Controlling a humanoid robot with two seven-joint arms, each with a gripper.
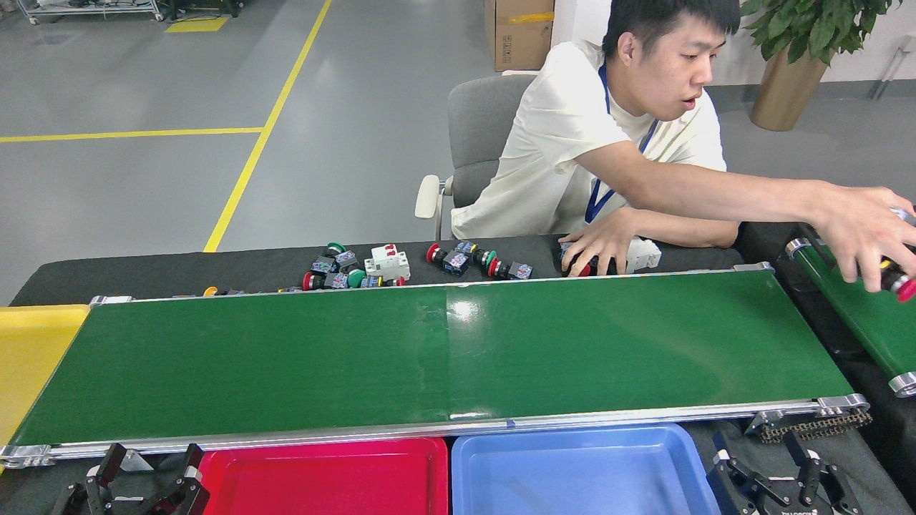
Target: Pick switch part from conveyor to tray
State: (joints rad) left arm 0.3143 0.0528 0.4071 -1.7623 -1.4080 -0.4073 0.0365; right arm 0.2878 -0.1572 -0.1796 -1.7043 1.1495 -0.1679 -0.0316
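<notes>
No switch part is lying on the conveyor (pixel 429 350) at this moment; its glossy green belt, framed by silver aluminium rails, is being left bare. The parts, small red- and green-capped buttons and boxy white and blue blocks, are being kept in loose heaps (pixel 358 268) on the black cloth-covered surface (pixel 143 275) behind the belt. One red-capped part (pixel 900 284) is being lowered by a person's hand (pixel 862 236) over the narrower belt (pixel 859 307) at the right, while the other hand (pixel 601 247) is resting on more parts. Judged from this, the waiting step is in hand. Both robot hands, left hand (pixel 136 476) and right hand (pixel 776 476), are being held low with fingers apart, clamped on nothing. Next, a part would need tracking, gripping, then dropping into the smooth plastic red tray (pixel 322 479) or blue tray (pixel 580 472).
</notes>
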